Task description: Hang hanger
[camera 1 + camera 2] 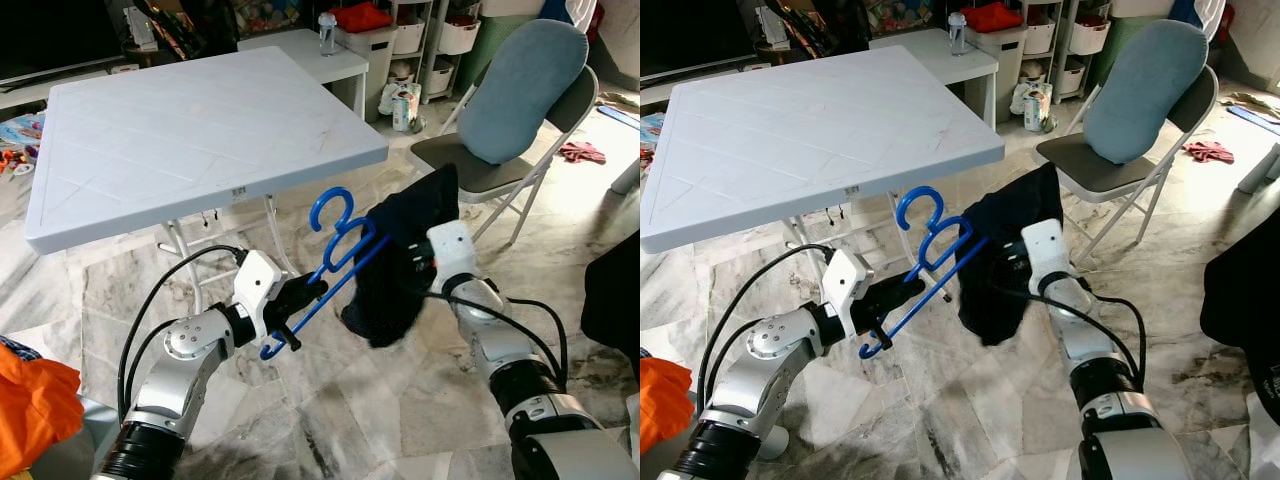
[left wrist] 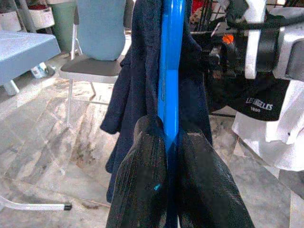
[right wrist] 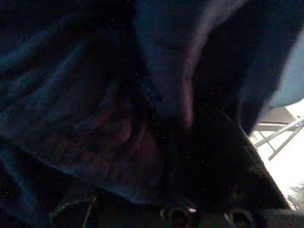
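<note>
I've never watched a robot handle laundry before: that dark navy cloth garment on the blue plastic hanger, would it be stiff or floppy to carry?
Probably floppy: the dark navy cloth garment sags in loose folds below the blue plastic hanger. It likely could slip, since it hangs bunched at one end. The hanger looks rigid, holding its shape between the left gripper's fingers.

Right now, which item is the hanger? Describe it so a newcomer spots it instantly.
Start at the white folding table; in front of its near edge, above the marble floor, the left gripper is clamped on a thin hanger. It is the bright blue plastic one with curled hooks, carrying a dark navy garment.
</note>
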Controlling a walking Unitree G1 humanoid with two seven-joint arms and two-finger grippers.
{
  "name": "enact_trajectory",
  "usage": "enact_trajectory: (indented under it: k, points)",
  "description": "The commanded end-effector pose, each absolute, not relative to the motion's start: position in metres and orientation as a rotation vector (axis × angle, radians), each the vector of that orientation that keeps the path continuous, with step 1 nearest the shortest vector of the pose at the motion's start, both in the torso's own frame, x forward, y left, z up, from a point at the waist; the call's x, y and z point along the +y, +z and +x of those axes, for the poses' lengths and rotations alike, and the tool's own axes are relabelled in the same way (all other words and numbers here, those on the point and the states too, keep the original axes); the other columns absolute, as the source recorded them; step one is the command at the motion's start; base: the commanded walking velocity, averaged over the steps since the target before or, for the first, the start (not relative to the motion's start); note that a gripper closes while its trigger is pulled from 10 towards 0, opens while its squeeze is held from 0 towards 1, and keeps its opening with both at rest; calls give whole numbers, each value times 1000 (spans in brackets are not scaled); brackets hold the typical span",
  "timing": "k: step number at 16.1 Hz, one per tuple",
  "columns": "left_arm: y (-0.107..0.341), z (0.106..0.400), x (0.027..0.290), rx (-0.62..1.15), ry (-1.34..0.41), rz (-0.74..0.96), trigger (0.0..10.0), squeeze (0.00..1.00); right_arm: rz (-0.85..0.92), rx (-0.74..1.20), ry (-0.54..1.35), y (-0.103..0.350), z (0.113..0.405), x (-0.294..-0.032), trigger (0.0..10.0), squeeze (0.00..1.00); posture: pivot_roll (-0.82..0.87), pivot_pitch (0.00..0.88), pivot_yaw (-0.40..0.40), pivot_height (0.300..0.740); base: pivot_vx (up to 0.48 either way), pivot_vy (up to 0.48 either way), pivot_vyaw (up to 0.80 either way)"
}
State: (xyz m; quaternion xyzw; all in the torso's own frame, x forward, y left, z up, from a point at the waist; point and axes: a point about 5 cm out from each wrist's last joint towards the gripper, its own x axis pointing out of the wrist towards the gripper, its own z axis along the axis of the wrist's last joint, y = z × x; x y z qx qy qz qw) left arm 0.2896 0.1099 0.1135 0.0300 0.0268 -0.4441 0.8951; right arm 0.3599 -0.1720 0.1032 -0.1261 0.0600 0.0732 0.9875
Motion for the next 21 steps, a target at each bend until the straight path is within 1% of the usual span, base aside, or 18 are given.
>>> enact_trajectory:
  k: [1,2,3,4,6,7,8,9,10,11,13,14,15,16,18,21]
  points:
    - [125,289,110,3,-933,77,3451,0,-225,89,95,111,364,-178,0,0,-105,0,8,740,0,0,0]
    - [120,287,112,19,-929,104,3608,0,-198,24,34,124,367,-187,0,0,-109,0,8,740,0,0,0]
    - [111,289,114,50,-906,212,3412,0,-61,-47,19,137,370,-189,0,0,-108,0,7,740,0,0,0]
    - [105,291,117,64,-885,294,3255,0,-22,-91,14,147,371,-189,0,0,-109,0,8,740,0,0,0]
    - [99,290,120,92,-876,304,3255,0,-16,-154,-14,163,374,-191,0,0,-115,0,9,740,0,0,0]
    - [94,288,123,117,-882,340,1843,0,111,-181,-75,181,380,-194,0,0,-115,0,10,740,0,0,0]
    - [94,288,123,117,-883,341,1843,0,128,-178,-79,182,381,-194,0,0,-115,0,10,740,0,0,0]
    - [93,287,124,120,-886,345,1569,0,160,-179,-91,185,383,-194,0,0,-115,0,10,740,0,0,0]
    - [91,282,124,118,-899,369,588,0,231,-182,-119,192,387,-195,0,0,-111,0,8,740,0,0,0]
    - [91,280,123,101,-915,398,588,0,232,-179,-123,193,388,-194,0,0,-109,0,3,740,0,0,0]
    - [93,271,120,69,-958,408,0,0,153,-108,-220,183,388,-202,0,0,-105,0,-4,740,0,0,0]
    - [95,264,120,59,-986,405,0,0,153,-76,-283,177,386,-211,0,0,-102,0,-8,740,0,0,0]
    - [95,258,123,49,-979,371,0,0,134,-25,-384,168,382,-226,0,0,-97,0,-10,740,0,0,0]
    - [95,255,126,38,-946,342,0,0,118,8,-447,161,378,-237,0,0,-95,0,-15,740,0,0,0]
    - [96,254,132,26,-870,294,0,0,96,27,-476,155,373,-244,0,0,-96,0,-16,740,0,0,0]
    - [90,251,148,44,-603,145,0,0,17,40,-466,147,365,-254,0,0,-97,0,-19,740,0,0,0]
